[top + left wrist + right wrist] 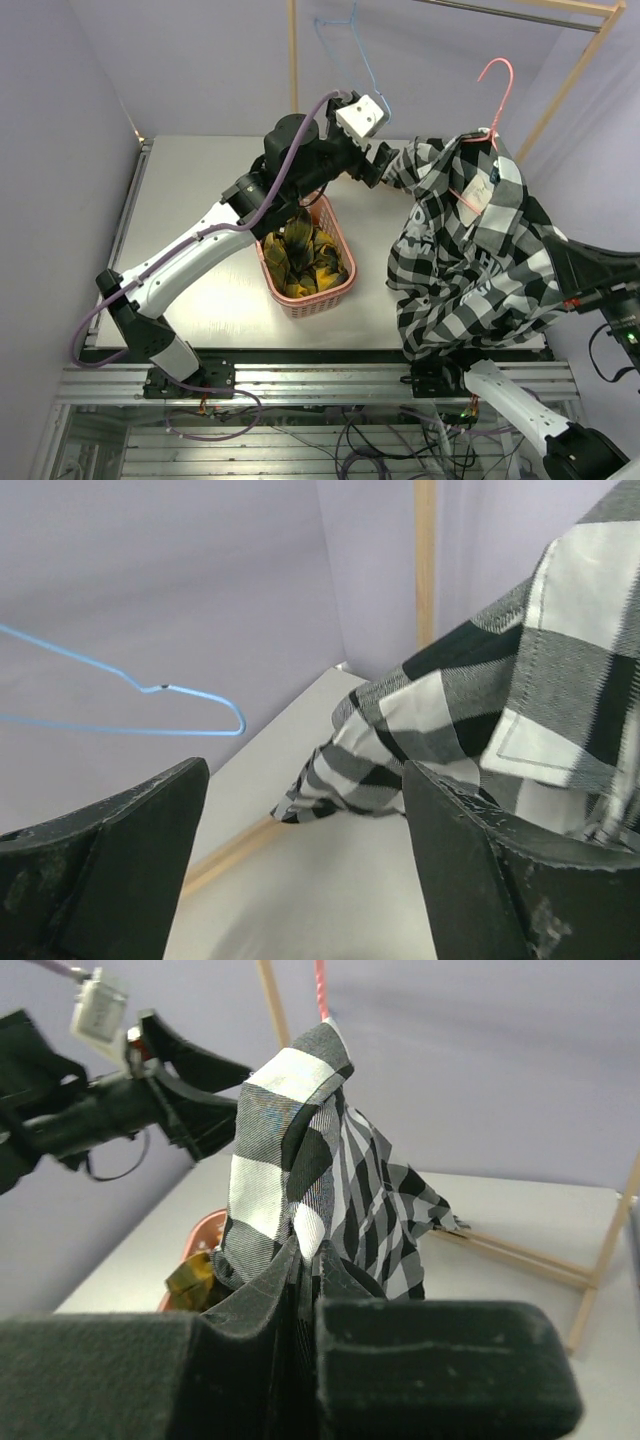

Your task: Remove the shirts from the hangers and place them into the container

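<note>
Nearest the arm bases and to the right of the basket (297, 303), the right gripper (305, 1295) is closed tight, pinching a fold of the black-and-white check shirt (470, 260) between its fingers; in the overhead view that gripper is visible beside the cloth. The salmon-pink basket stands on the table (200, 200) in front of the left arm's base, and the yellow-and-dark plaid shirt (305, 262) lies crumpled inside it. The check shirt hangs to the right of the basket, outside it, its lower part spilling over the table's near edge. Just beyond the basket's far end, the left gripper (382, 163) has its jaws spread wide and grips nothing; its tip is right against the check shirt's shoulder. The pink hanger (497, 90) is still inside that shirt, its hook rising above the collar. Farthest from the basket, the bare light blue hanger (362, 55) hangs beside the wooden rack post (293, 60).
</note>
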Robot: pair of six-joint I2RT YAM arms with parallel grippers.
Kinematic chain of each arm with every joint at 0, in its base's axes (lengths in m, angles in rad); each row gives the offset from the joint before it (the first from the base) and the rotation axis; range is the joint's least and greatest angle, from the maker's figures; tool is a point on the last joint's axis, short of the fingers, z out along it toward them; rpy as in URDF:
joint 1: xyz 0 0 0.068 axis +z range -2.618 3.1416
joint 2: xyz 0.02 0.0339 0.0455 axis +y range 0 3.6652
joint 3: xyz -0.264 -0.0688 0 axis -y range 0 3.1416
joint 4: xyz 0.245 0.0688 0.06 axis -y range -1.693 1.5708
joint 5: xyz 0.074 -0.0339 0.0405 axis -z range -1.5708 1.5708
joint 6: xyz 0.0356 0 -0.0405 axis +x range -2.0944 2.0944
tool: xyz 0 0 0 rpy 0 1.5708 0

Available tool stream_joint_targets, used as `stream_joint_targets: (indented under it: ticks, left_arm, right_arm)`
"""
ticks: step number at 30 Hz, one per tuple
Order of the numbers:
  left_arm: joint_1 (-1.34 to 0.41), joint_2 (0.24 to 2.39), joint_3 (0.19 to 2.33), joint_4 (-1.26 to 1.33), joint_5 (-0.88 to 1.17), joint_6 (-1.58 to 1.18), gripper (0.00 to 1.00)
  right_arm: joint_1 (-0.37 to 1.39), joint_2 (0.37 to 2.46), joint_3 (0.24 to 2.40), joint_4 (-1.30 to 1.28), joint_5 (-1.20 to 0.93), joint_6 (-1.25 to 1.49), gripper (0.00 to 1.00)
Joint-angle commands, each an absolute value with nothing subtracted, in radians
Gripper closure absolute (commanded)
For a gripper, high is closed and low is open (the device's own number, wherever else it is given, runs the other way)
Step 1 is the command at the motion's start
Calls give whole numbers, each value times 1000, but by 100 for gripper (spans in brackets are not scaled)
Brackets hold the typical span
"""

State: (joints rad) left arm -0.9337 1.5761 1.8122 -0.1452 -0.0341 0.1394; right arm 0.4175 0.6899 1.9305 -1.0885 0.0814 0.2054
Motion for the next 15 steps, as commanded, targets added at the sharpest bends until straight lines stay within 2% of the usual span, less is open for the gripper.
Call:
stream_joint_targets:
  ticks: [1,4,15]
  left_arm:
    - [-933,1589,1829,-48,49,217,7]
    - [-933,1597,1798,8,91,240,3]
    - [-948,1634,1731,74,216,253,4]
  right_arm:
    - [525,622,1899,-994,148,296,100]
    - [573,602,1883,-993,167,315,100]
    - [579,632,1897,-1028,153,285,100]
